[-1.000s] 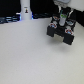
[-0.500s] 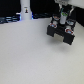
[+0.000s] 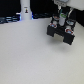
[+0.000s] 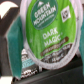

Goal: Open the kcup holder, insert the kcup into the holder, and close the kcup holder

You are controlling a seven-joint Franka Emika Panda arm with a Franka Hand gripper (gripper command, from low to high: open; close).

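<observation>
Wrist view is showing my end effector [image 3: 63,19] gripping the kcup [image 4: 47,32] over the kcup holder [image 3: 61,32] on the surface [image 3: 27,57]; insertion and closing are remaining.

White table with a black kcup holder

A pale, plain table [image 3: 27,55] fills most of the exterior view. The black kcup holder [image 3: 61,32] sits on it toward the far edge, and a small white upright object [image 3: 25,10], too blurred to identify, stands well apart from the holder, toward the exterior view's left.
</observation>
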